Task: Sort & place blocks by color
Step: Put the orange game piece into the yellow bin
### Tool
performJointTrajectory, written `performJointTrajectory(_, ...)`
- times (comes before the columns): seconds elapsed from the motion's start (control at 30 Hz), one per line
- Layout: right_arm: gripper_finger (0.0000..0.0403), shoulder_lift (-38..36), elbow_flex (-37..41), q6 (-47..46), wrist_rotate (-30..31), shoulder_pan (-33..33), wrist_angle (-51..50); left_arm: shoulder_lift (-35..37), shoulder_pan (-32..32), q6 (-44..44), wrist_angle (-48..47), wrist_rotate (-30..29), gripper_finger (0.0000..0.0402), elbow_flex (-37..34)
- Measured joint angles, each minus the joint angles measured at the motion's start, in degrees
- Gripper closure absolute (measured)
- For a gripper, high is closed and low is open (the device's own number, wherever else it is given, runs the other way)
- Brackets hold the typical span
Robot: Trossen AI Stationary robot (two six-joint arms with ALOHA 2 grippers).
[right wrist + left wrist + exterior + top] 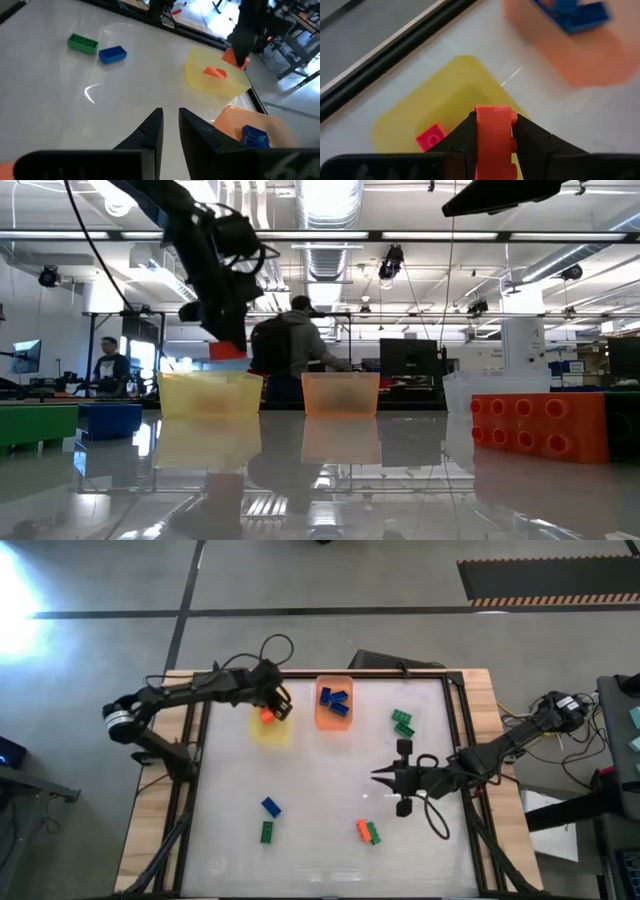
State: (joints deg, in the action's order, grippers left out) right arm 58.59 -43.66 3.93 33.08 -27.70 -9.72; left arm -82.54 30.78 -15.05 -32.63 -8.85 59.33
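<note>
My left gripper [268,712] hangs over the yellow tray [270,730], shut on an orange block [493,142]. A second orange block [431,137] lies inside that tray. The orange tray [334,712] holds blue blocks [335,700]. Two green blocks [403,722] lie to its right. Loose on the near part of the table are a blue block [271,806], a green block [267,831], and an orange and green pair [367,831]. My right gripper [380,777] waits at mid-table with its fingers a narrow gap apart, touching nothing. My left gripper pinches the orange block's two long sides [479,135] between its fingers, coming from above and pointing down. One end of the block [492,111] sticks out past the fingertips. In the low view the block [228,350] hangs clear above the yellow tray's rim.
The trays stand in a row along the far part of the table, and a clear tray [470,392] shows in the low view. A black frame [195,755] borders the white surface. People stand in the room beyond the table [290,345]. Bare surface lies between the trays and the loose blocks.
</note>
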Motion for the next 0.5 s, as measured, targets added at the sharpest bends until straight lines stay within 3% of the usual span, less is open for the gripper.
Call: performJointTrajectory(0.5,0.0351,0.4,0.1,-1.3,0.0,0.0,-3.9,-10.2,3.3,-10.1,6.2,1.3,0.0313,-0.1)
